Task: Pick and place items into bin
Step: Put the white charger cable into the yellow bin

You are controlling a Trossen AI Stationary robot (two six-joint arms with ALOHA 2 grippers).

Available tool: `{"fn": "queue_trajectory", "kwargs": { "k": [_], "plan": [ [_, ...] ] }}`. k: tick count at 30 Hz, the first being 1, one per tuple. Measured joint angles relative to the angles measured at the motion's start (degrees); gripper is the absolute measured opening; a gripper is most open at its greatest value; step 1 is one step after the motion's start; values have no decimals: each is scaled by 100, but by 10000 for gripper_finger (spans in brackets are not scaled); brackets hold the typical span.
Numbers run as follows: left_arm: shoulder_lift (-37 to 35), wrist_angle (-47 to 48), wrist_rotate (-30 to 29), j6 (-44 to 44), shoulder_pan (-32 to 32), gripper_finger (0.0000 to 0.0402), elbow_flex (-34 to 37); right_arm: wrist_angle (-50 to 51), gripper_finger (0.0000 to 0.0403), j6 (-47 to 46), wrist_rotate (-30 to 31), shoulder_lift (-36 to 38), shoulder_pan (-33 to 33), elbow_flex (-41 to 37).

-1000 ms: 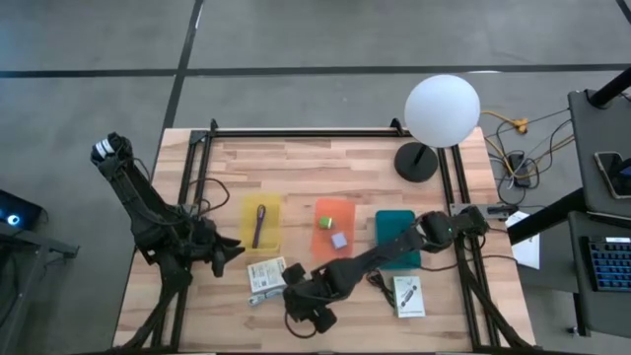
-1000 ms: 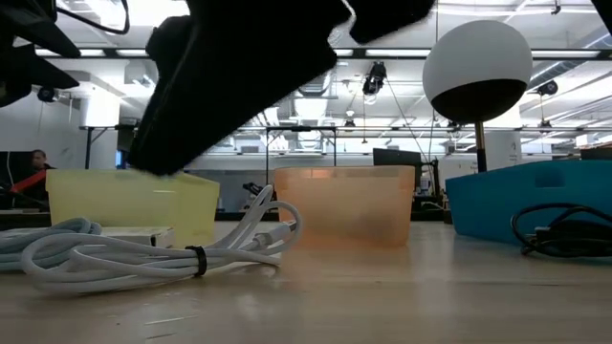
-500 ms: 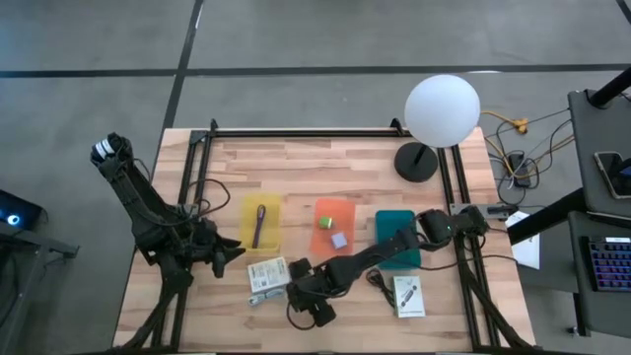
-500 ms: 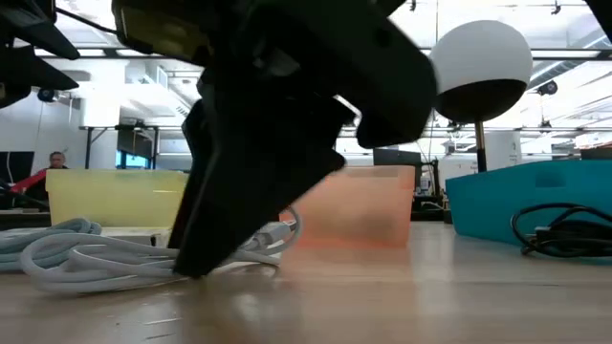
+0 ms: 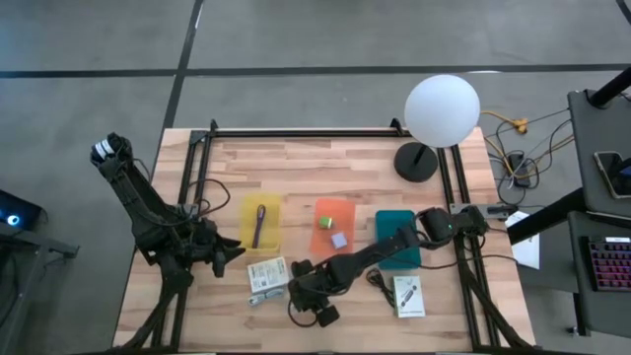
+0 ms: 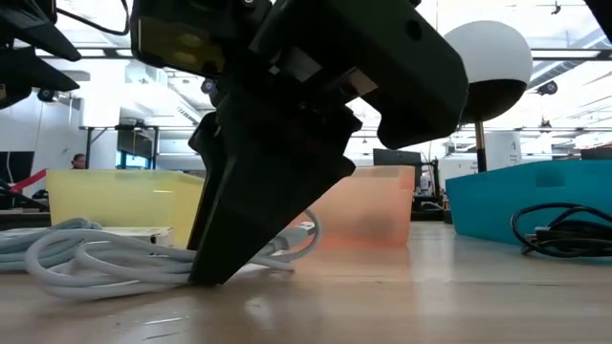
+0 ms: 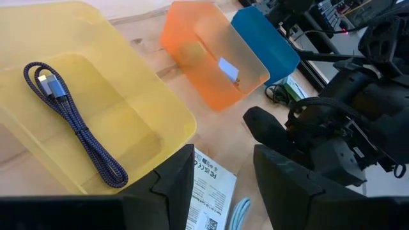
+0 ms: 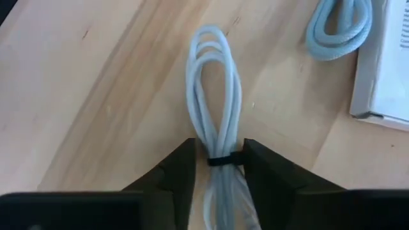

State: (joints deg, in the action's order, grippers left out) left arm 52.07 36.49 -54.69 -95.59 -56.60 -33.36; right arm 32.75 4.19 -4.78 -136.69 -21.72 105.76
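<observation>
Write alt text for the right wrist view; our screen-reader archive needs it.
The right gripper straddles a bundled white cable at its black tie, fingers open on either side, on the wooden table. A second coiled cable lies beside a white card.

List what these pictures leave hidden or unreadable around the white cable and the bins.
- Low view: the right hand covers the middle of the white cable.
- High view: the right arm hides that cable.
- Right wrist view: the cable's lower end is cut off by the edge.
- Left wrist view: print on the white packet is too small.
- Blue bin: contents hidden.
</observation>
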Motion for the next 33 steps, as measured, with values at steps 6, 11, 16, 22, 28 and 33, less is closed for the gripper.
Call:
{"fn": "queue_trajectory", "kwargs": {
  "k": [6,11,16,22,28,33],
  "plan": [
    [0,0,0,0,17,147,-2,1,51,24,140,8,31,-15],
    [-32,-2,-3,-4,50,147,-2,93,28,-466,568,-18,42,253],
    [-68,2,-2,0,72,147,-2,29,26,-924,1048,78,152,731],
    [-202,85,30,332,72,147,-35,-36,28,-1897,1109,152,586,1468],
    [-697,533,86,622,68,145,-127,-330,31,-2633,1274,154,1191,1823],
    [-1178,1066,89,624,68,145,-122,-852,31,-4151,1268,156,1731,1686]
  ]
}}
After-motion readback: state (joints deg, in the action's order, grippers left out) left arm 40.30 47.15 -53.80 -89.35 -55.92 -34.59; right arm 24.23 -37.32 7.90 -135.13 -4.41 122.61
